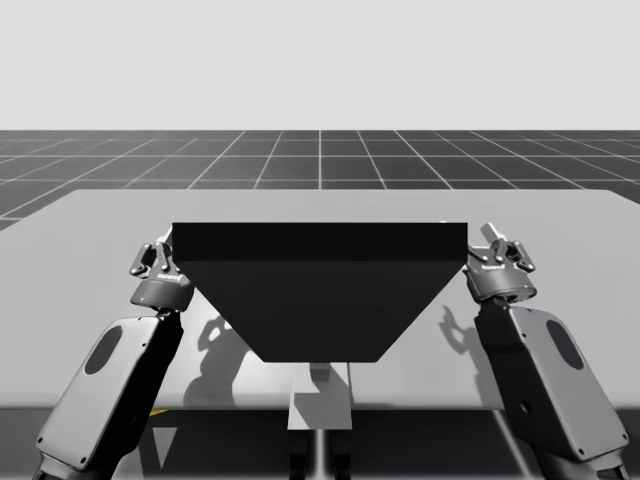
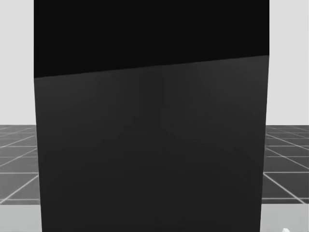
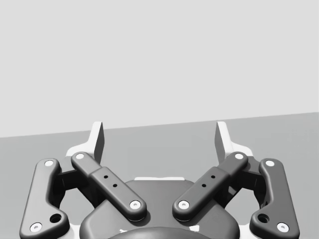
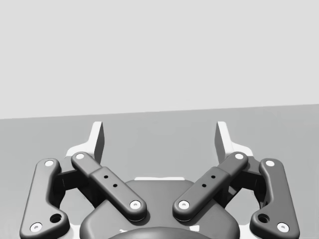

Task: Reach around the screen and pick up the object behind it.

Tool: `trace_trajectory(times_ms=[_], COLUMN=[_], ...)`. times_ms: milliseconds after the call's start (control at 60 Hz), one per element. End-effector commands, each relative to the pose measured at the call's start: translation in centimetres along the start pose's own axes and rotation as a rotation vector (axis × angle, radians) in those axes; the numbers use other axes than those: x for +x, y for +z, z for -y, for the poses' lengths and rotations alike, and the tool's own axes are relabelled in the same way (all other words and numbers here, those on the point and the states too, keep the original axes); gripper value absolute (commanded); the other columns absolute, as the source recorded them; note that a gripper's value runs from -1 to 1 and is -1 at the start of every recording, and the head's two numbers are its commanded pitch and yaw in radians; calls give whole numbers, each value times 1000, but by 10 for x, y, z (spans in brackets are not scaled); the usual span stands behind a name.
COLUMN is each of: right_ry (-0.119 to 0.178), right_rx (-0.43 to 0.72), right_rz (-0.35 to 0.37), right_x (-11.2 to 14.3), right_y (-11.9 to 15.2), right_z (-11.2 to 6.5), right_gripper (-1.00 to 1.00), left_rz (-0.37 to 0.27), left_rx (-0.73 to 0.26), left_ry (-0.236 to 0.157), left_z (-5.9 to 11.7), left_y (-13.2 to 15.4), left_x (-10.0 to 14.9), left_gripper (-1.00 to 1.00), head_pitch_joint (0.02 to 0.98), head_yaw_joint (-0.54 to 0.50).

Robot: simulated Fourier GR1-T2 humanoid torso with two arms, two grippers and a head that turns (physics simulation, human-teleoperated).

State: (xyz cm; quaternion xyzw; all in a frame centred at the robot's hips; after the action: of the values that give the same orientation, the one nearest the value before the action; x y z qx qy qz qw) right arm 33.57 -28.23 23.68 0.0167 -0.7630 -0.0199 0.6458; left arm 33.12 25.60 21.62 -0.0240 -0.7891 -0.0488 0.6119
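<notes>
A dark screen (image 1: 318, 290) stands across the middle of the grey table (image 1: 90, 230) and blocks the head view as a dark panel (image 2: 149, 145). What lies behind it is hidden. My left gripper (image 1: 157, 254) hovers just off the screen's left end, my right gripper (image 1: 500, 248) just off its right end. In the left wrist view my gripper (image 3: 159, 142) is open with bare table between its fingers (image 3: 95, 142). The right wrist view shows the same: my gripper (image 4: 159, 142) is open and holds nothing.
A small grey post (image 1: 320, 400) stands at the table's near edge under the screen. Flat table surface (image 3: 279, 134) stretches ahead of both grippers. A dark gridded floor (image 1: 320, 160) lies beyond the far edge.
</notes>
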Motion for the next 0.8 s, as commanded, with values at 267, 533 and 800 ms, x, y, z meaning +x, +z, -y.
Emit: trace_trajectory(times_ms=[267, 533, 800], right_ry=[13, -2, 113], right_rx=[52, 267, 591], right_rz=[-31, -172, -117], right_x=[-2, -1, -6], right_y=[2, 18, 65], right_z=[-8, -8, 23], right_gripper=[-1000, -1000, -1000], left_rz=[-35, -116, -144], left_rx=[-22, -243, -503], left_ry=[3, -52, -74], left_z=[3, 0, -32], left_y=[2, 23, 63], left_x=[-2, 5, 16], left_gripper=[-1000, -1000, -1000], head_pitch_joint=[105, 124, 141], head_yaw_joint=[-14, -16, -18])
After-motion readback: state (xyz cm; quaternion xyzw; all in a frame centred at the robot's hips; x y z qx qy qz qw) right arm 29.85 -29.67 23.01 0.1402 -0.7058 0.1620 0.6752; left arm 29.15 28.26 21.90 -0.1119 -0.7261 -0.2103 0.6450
